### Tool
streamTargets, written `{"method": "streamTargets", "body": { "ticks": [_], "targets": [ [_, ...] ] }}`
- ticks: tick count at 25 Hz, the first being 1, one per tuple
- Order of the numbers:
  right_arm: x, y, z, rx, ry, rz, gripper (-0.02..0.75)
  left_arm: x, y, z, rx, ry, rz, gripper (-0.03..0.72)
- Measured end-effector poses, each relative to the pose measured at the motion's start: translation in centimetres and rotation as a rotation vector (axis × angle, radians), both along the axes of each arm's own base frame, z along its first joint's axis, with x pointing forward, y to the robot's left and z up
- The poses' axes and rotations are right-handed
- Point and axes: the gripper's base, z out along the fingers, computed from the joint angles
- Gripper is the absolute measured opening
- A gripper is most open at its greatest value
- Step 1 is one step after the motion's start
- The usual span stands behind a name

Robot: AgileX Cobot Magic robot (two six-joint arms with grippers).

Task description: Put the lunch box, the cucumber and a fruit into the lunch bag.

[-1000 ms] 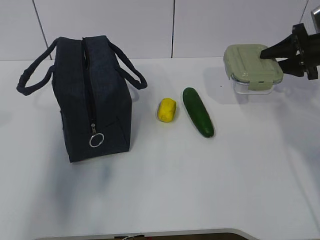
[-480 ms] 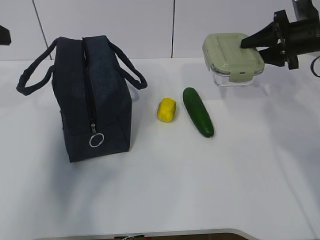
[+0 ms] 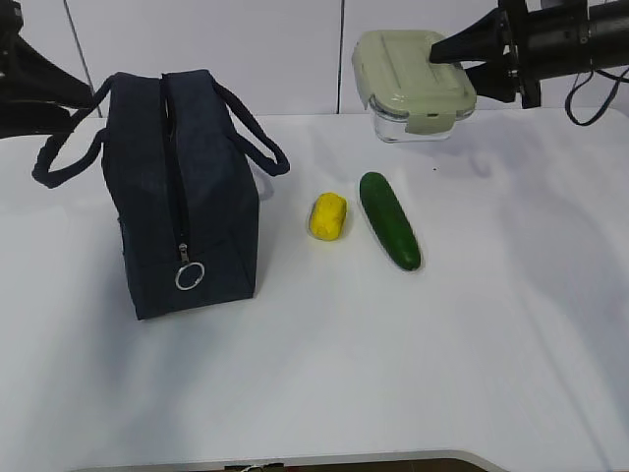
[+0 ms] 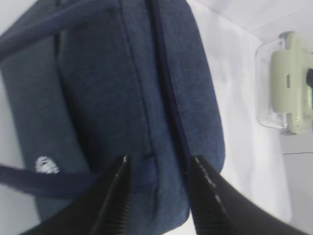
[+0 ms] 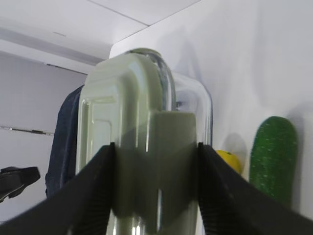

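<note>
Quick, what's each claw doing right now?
Left gripper: open, holding nothing, just above the lunch bag.
Right gripper: closed on the lunch box, lifted off the table.

A white table [image 3: 324, 383] stands before a pale panelled wall [image 3: 295, 49] with dark vertical seams.

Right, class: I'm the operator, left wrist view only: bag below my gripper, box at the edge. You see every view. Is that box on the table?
Observer: No, the right gripper holds the box in the air.
Operator: Where are the cucumber and fruit?
Observer: Both lie on the table, the fruit between bag and cucumber.
Operator: And the zipper pull?
Observer: The ring pull hangs low on the bag's near end.
</note>
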Motion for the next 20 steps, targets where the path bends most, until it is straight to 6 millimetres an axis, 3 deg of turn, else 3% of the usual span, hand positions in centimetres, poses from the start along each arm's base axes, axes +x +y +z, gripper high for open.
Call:
{"method": "streamTargets", "body": {
  "ticks": [5, 10, 14, 20],
  "targets": [
    [0.2, 2.0, 1.2, 0.012, -0.036, 0.042, 0.377, 1.2, -0.3, -1.4, -0.055, 0.024, -0.013, 0.303],
    [0.2, 3.9, 2.3, 0.035, -0.068, 0.078, 0.377, 1.5, -0.3, -1.9, -0.046, 0.022, -0.017, 0.379],
    [0.1, 4.9, 2.3, 0.040, -0.068, 0.099, 0.377, 1.6, -0.3, -2.0, -0.044, 0.024, -0.014, 0.414],
    [-0.2, 6.5, 2.3, 0.043, -0.064, 0.135, 0.377, 2.3, -0.5, -4.0, -0.063, 0.098, -0.040, 0.418]
  ]
}}
